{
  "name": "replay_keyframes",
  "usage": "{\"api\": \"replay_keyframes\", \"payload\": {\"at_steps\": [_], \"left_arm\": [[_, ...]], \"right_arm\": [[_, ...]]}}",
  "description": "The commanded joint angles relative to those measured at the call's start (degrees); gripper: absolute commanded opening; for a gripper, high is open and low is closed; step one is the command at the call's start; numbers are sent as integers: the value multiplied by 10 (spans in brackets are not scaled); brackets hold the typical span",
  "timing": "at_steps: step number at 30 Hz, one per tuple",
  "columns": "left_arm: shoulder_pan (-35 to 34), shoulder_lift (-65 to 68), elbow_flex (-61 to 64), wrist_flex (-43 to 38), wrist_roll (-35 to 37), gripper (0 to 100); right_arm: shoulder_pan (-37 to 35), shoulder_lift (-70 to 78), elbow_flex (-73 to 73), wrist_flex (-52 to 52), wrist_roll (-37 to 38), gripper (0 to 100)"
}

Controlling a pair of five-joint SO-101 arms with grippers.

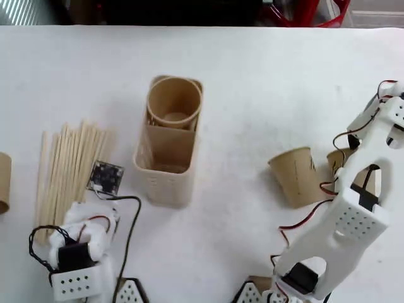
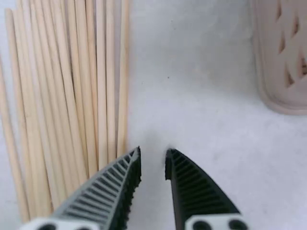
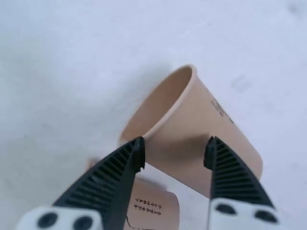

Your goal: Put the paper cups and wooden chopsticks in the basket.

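1. Basket [image 1: 165, 165] mid-table [image 1: 252, 76], one cup inside.
2. Chopsticks [image 1: 66, 167] lie left of it; left gripper [image 2: 152, 155], narrowly parted, just beside them.
3. Right gripper [image 3: 175, 146] wide apart over tipped cup [image 3: 192, 115].

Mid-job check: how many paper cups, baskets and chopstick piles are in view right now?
Paper cups: 4 visible
Basket: 1
Chopstick pile: 1 (sticks too many to count)
Total: 6

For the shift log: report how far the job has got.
Done: a paper cup in the basket. In hand: right pincer open over a tipped cup. To do: that cup, a second cup beside it, a cup at the left edge, the chopsticks.
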Motion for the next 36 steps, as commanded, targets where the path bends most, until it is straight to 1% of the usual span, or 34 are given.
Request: {"api": "replay_keyframes", "payload": {"at_steps": [1, 7, 10, 12, 19, 24, 26, 31, 36], "left_arm": [[-3, -4, -1, 3, -4, 103], [-3, -4, -1, 3, -4, 103], [-3, -4, -1, 3, -4, 103], [-3, -4, -1, 3, -4, 103], [-3, -4, -1, 3, -4, 103], [-3, -4, -1, 3, -4, 103], [-3, -4, -1, 3, -4, 103], [-3, -4, -1, 3, -4, 103], [-3, -4, -1, 3, -4, 103]], "right_arm": [[1, -16, -18, 4, -9, 212], [-13, -26, -53, 4, -11, 212], [-15, -26, -79, 3, -41, 213], [-16, -25, -88, 3, -47, 213], [-15, -1, -58, 3, -44, 214], [-22, 52, -53, 5, -8, 302], [-20, 73, -53, 5, -5, 301], [-5, 98, -55, 5, -4, 243], [15, 95, -63, 4, 1, 131]]}}
